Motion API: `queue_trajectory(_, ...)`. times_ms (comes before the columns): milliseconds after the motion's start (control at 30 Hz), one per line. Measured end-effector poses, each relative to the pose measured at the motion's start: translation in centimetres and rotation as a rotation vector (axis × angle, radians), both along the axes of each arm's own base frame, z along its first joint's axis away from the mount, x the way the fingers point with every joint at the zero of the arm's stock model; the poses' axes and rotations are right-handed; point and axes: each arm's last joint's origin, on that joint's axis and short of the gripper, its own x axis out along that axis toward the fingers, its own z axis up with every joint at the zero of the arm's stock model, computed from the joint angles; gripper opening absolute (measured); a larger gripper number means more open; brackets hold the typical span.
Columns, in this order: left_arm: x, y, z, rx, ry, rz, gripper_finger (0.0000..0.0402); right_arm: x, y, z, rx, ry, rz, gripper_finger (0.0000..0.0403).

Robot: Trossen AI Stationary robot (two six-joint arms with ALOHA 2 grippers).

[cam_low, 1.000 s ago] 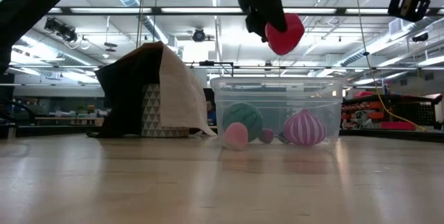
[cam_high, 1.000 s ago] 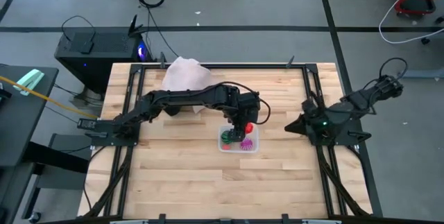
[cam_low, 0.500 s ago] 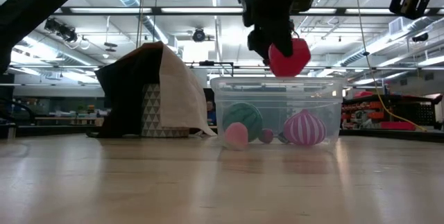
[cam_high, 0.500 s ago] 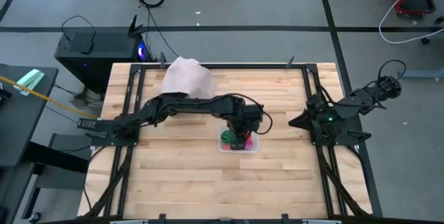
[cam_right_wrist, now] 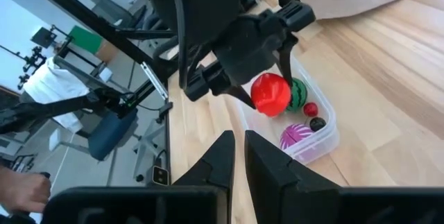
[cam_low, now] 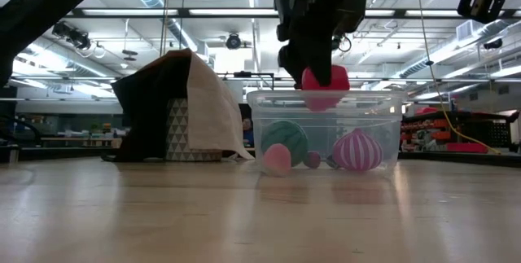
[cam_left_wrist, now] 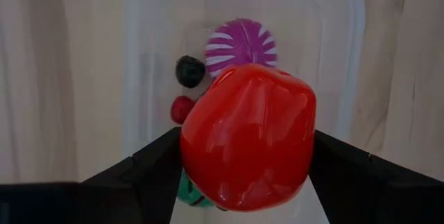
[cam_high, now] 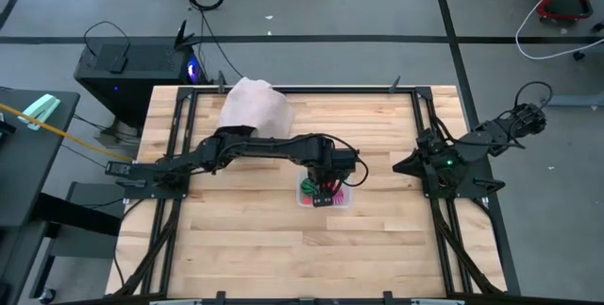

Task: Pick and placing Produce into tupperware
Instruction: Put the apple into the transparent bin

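Red fruit (cam_left_wrist: pixel 248 137) sits pinched in the left gripper (cam_low: pixel 316 66), right at the tub (cam_low: pixel 326 130) rim, centred over the opening so it drops in clean (green, purple and small pieces already inside). Tub sits mid-table. Right gripper (cam_right_wrist: pixel 236 156), fingers nearly shut, waits by the table's right edge.

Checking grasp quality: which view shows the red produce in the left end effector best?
Left wrist view: the red produce fills the frame, a finger on each side, above the tupperware. The right wrist view shows it small, held over the tub. The low view shows it at the tub's rim. In the high view the arm hides it.
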Motion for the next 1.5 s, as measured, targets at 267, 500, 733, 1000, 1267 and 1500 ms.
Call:
queue_trajectory(267,0.01,-0.11,-0.06,-0.001,0.001,-0.002,0.0277,0.0,0.0,0.0,0.003,0.0,-0.001,0.0041)
queue_trajectory(500,-0.06,-0.13,-0.07,0.002,0.008,-0.01,0.0276,0.0,0.0,0.0,0.004,0.0,-0.001,0.0041)
queue_trajectory(733,-0.19,-0.12,-0.09,0.008,0.019,-0.031,0.0277,0.0,0.0,0.0,0.011,0.001,-0.005,0.0041)
queue_trajectory(1000,-0.2,-0.12,-0.09,0.009,0.019,-0.031,0.0277,0.0,0.0,0.01,0.014,0.001,-0.006,0.0041)
queue_trajectory(1267,-0.2,-0.12,-0.07,0.01,0.019,-0.031,0.0278,0.0,0.0,0.01,0.018,0.001,-0.007,0.0041)
queue_trajectory(1500,-0.21,-0.12,-0.06,0.01,0.018,-0.031,0.0279,0.01,0.0,0.01,0.019,0.001,-0.007,0.0041)
